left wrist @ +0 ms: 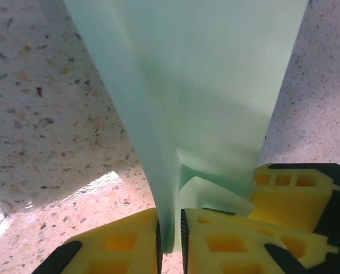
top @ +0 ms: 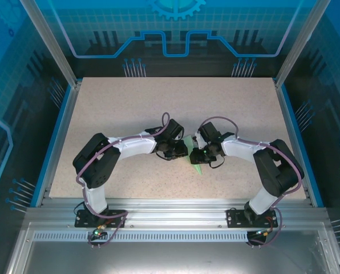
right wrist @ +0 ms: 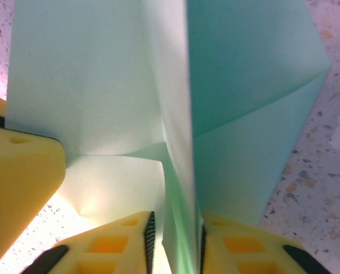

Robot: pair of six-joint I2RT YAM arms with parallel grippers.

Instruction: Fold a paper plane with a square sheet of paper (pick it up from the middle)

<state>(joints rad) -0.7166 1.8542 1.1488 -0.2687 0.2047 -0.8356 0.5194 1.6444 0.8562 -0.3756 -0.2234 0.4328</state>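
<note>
The pale mint-green paper plane point(top: 197, 166) is between both grippers at mid-table, its pointed tip facing the near edge. My left gripper point(top: 181, 149) is part open around its lengthwise fold point(left wrist: 171, 237). The paper point(left wrist: 204, 85) rises from the jaws as a wide sheet. A yellow finger of the right gripper point(left wrist: 290, 197) touches the paper on the right. My right gripper point(top: 197, 154) is closing on the central ridge point(right wrist: 175, 242), with layered wings point(right wrist: 244, 68) spreading to both sides. The left gripper's yellow finger point(right wrist: 19, 171) presses in from the left.
The speckled beige table point(top: 130, 103) has a blue rim and metal frame posts at its far corners. An aluminium rail point(top: 170, 208) runs along the near edge, where both arm bases are bolted.
</note>
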